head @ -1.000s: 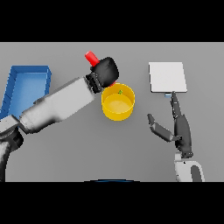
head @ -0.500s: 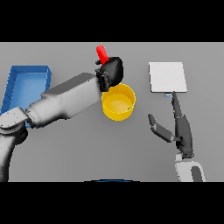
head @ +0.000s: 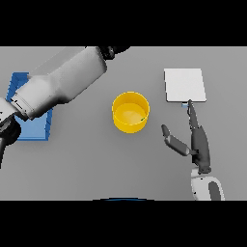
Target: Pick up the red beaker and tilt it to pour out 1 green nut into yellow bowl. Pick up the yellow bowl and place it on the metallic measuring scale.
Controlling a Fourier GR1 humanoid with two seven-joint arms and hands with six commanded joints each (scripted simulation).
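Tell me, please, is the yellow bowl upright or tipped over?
Upright: the yellow bowl stands on the table with its round opening facing up.

Yellow bowl [head: 130, 112] upright near the middle of the grey counter [head: 96, 164], a small green speck at its inner right wall. White square scale [head: 185, 85] up and to the right, apart from the bowl. Right hand [head: 197, 143] below the scale, fingers straight, thumb spread toward the bowl, touching nothing. Left arm [head: 62, 83] stretched diagonally up across the counter, its hand beyond the upper edge, out of sight. Blue tray [head: 33, 126] at far left, partly hidden under that arm.
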